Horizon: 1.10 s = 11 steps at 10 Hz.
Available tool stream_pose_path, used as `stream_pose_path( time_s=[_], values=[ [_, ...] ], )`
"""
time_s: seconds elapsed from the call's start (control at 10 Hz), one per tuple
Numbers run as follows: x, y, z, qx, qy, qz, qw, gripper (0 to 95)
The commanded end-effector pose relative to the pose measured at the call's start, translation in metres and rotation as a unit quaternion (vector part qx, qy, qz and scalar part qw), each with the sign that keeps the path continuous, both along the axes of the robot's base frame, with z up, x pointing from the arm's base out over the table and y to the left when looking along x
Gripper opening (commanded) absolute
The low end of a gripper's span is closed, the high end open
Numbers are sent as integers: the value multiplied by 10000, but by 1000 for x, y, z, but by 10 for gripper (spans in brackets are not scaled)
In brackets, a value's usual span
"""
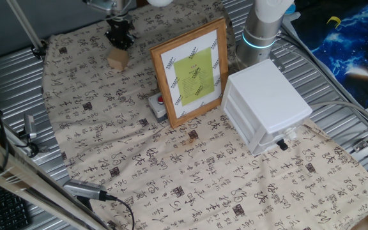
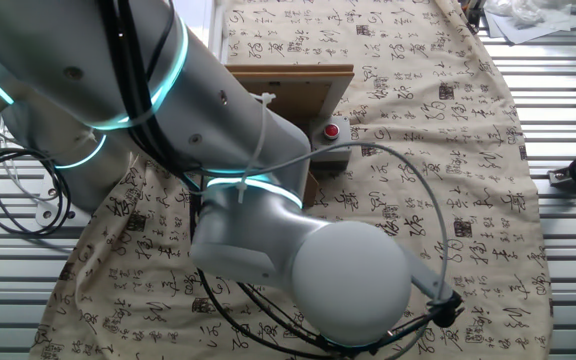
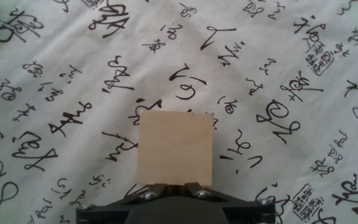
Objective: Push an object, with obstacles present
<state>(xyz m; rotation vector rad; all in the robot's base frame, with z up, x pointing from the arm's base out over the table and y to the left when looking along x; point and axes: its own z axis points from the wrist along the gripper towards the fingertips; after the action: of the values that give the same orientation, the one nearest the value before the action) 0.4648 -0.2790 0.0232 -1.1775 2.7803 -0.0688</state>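
The beige tablecloth printed with black calligraphy (image 1: 171, 185) covers the table. The large white plastic drawer unit (image 1: 267, 102) stands at one side, just beside the upright wooden-framed picture with white mat and yellow-green sheet (image 1: 191, 71). The small grey box with red button (image 1: 158, 105) sits at the frame's lower corner. The small pale tan wooden block (image 1: 117, 59) rests near the cloth's far edge, well apart from the frame. The black two-finger gripper (image 3: 169, 190) has its fingers together, tips against the block's near edge.
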Motion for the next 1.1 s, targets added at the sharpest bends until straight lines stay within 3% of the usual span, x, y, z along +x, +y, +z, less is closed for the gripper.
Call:
stream_pose_path(
  time_s=[0.1,0.4,1.1],
  values=[
    [0,0,0,19,102,21,9999,0],
    [0,0,0,110,291,24,9995,0],
    [0,0,0,146,348,14,9993,0]
  ],
)
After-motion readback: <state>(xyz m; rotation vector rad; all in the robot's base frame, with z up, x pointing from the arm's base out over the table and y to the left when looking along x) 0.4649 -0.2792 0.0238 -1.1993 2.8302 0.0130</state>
